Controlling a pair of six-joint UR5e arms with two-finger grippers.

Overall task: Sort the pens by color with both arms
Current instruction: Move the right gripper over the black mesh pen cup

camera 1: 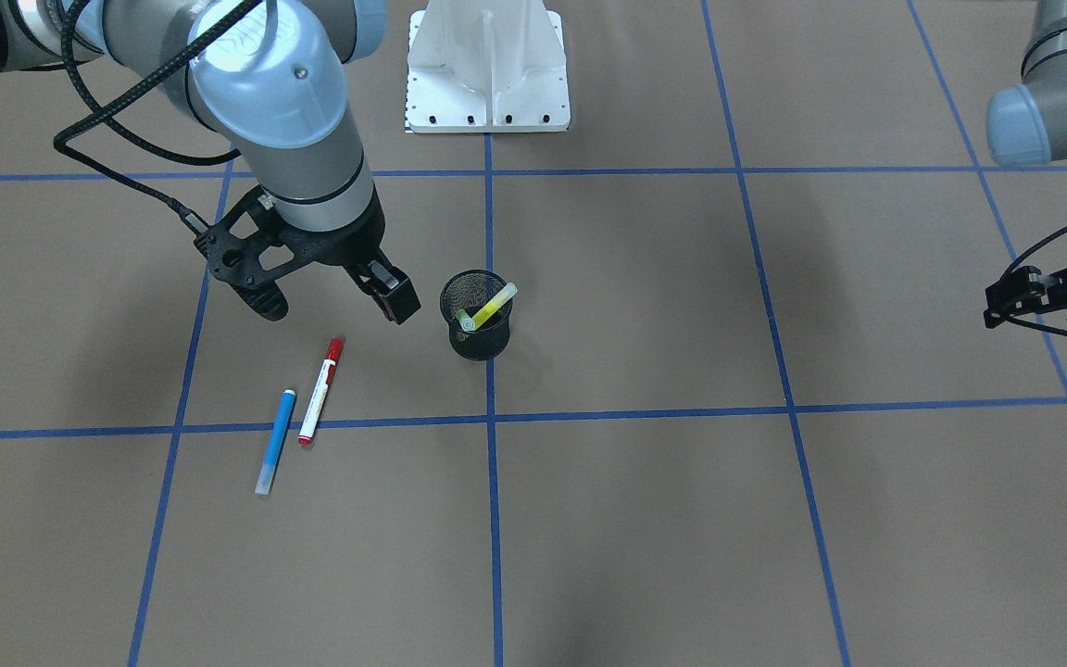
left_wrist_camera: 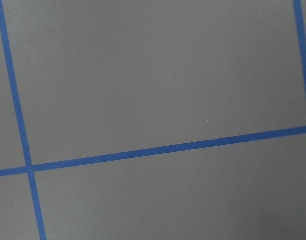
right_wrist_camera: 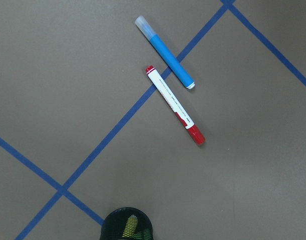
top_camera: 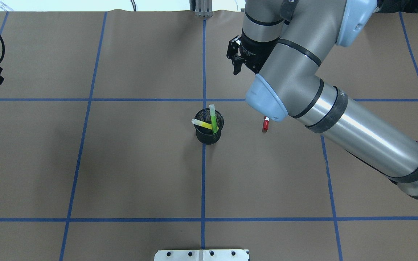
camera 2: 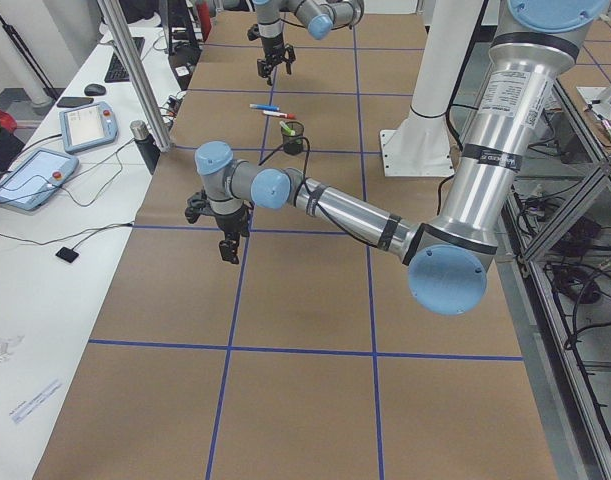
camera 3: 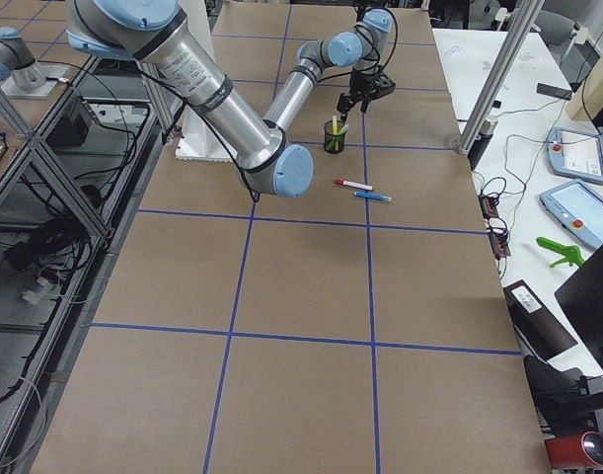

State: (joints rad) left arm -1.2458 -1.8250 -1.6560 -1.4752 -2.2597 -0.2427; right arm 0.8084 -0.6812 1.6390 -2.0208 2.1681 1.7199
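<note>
The blue pen (camera 1: pixel 276 440) and the white pen with a red cap (camera 1: pixel 320 389) lie side by side on the brown table, apart from each other. They also show in the right wrist view as the blue pen (right_wrist_camera: pixel 165 52) and the red-capped pen (right_wrist_camera: pixel 175 105). My right gripper (camera 1: pixel 330 301) hangs open high above the table, nothing between its fingers. The yellow highlighter (camera 1: pixel 495 304) and the green highlighter (top_camera: pixel 213 117) stand in the black mesh cup (camera 1: pixel 478 320). My left gripper (camera 1: pixel 1057 310) sits at the table's far side, over bare paper; its jaws are unclear.
The white pedestal base (camera 1: pixel 487 69) stands at the robot's side of the table. Blue tape lines (camera 1: pixel 489 417) divide the brown paper into squares. Beside the table stands a desk with tablets (camera 2: pixel 30 175) and cables.
</note>
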